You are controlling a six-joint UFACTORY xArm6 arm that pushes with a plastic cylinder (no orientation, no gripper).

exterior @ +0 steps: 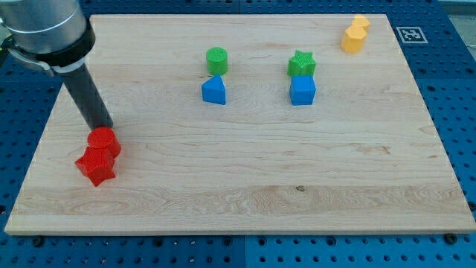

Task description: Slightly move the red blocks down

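Observation:
A red cylinder (103,141) and a red star-shaped block (96,165) sit touching each other near the left edge of the wooden board (245,193), the star just below the cylinder. My tip (106,127) comes down from the view's top left and rests at the cylinder's upper edge, touching or almost touching it.
A green cylinder (216,59) stands above a blue triangular block (214,91) at centre top. A green star (302,64) stands above a blue cube (303,90). Two yellow blocks (355,34) sit at the top right corner. A fiducial tag (410,33) lies beyond the board's right edge.

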